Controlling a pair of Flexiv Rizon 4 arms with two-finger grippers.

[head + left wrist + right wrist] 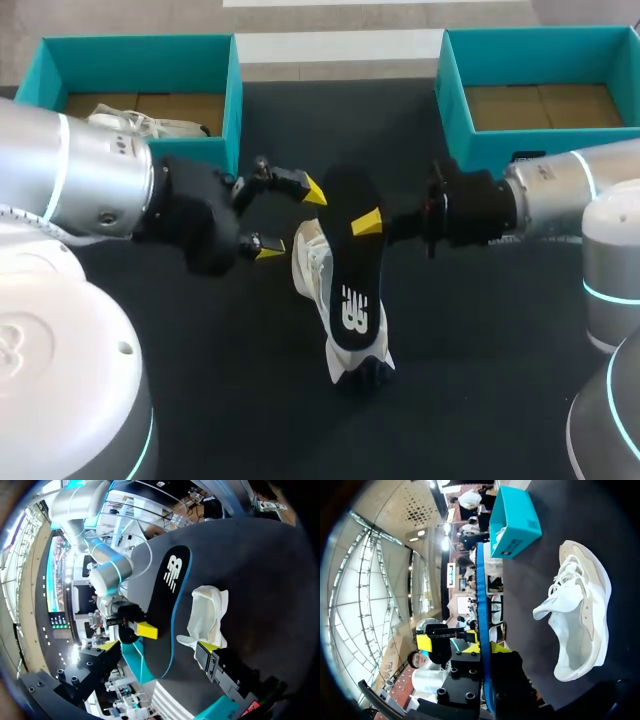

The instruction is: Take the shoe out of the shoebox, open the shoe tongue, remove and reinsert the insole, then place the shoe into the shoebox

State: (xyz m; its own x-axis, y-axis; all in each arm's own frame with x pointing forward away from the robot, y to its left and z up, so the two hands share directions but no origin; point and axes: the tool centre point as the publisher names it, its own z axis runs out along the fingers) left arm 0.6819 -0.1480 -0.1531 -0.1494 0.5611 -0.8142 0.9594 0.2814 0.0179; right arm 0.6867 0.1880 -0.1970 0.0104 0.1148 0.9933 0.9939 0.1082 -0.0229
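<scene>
In the middle of the frame the black insole [350,270] hid most of the white shoe [310,262], which lay on the bench [480,380] beneath it. The right tool [368,222] was clamped on the insole's upper right edge, with only one yellow tip showing. The left tool [290,221] gaped wide, holding nothing, just left of the insole's upper end. A teal box [233,100] sat upper left and a second box [452,100] upper right.

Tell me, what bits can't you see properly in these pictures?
- Head view: the insole covers most of the shoe on the table.
- Head view: the left arm hides part of the second shoe in the left box.
- Right wrist view: the insole is edge-on, so its face is hidden.
</scene>
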